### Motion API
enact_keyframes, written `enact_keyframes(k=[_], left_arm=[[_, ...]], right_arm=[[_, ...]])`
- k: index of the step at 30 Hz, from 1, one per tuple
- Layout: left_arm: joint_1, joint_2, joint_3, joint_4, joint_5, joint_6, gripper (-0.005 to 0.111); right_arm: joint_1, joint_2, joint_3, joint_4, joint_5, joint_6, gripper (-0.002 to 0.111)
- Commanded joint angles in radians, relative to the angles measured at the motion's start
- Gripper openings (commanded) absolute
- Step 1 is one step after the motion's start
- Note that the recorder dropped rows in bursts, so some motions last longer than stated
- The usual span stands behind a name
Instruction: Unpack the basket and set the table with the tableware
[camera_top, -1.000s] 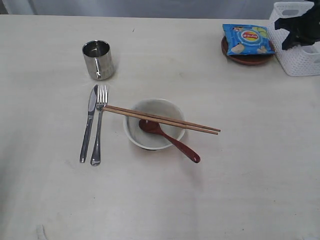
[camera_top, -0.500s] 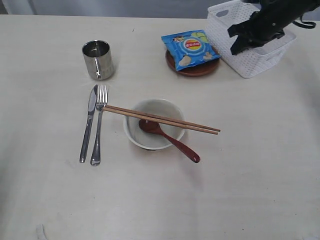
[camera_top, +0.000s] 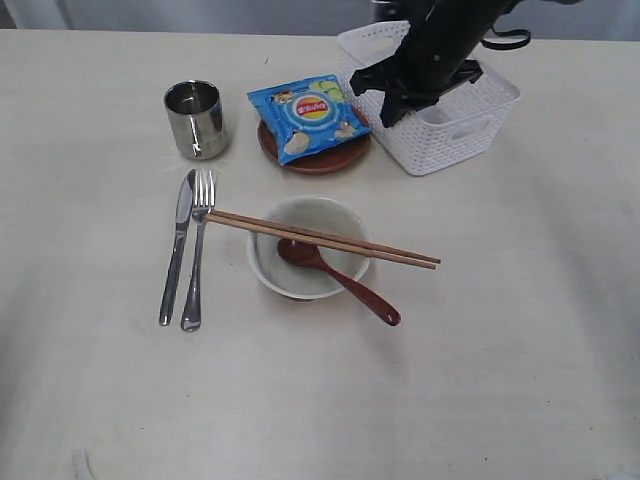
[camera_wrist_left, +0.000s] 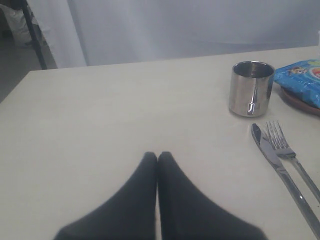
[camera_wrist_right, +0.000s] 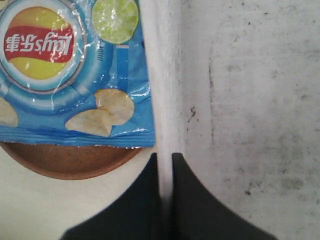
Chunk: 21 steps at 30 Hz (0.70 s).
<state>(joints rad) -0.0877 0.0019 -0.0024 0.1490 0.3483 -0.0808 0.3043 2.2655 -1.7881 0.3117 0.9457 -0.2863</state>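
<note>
Your right gripper (camera_top: 386, 104) is clamped narrow on the near-left wall of the basket (camera_top: 455, 120); in the right wrist view the white wall runs up between the two fingers. The basket stands at the far side of the table (camera_top: 500, 350), right of centre, just beside the plate (camera_top: 322, 165). Whether it touches the plate cannot be told.

Your left gripper (camera_wrist_left: 157, 156) has its fingers pressed together with nothing between them, and it hangs over bare tabletop short of the cup (camera_top: 196, 119).

The chip bag (camera_top: 308, 117) lies on the plate. The cup is upright to the left of the plate. Nearer the camera, the knife (camera_top: 177, 245) and fork (camera_top: 197, 255) lie side by side, with the knife on the left. The bowl (camera_top: 262, 270) sits to their right. The chopsticks (camera_top: 320, 238) are laid across its rim, their left tips reaching the fork. The spoon (camera_top: 345, 282) rests with its head in the bowl and its handle over the near-right rim.
</note>
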Motion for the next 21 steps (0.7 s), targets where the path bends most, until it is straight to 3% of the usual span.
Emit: enact_keyframes(k=[1, 9, 21], left_arm=[[-0.006, -0.002, 0.002, -0.001, -0.001, -0.002, 0.0], [-0.006, -0.002, 0.002, -0.001, -0.001, -0.002, 0.0], [-0.006, -0.002, 0.002, -0.001, -0.001, -0.002, 0.0]], right_arm=[[0.007, -0.011, 0.011, 0.016, 0.047, 0.097, -0.001], [0.001, -0.085, 0.011, -0.301, -0.01, 0.521, -0.001], [0.007, -0.097, 0.011, -0.212, 0.121, 0.546, -0.001]])
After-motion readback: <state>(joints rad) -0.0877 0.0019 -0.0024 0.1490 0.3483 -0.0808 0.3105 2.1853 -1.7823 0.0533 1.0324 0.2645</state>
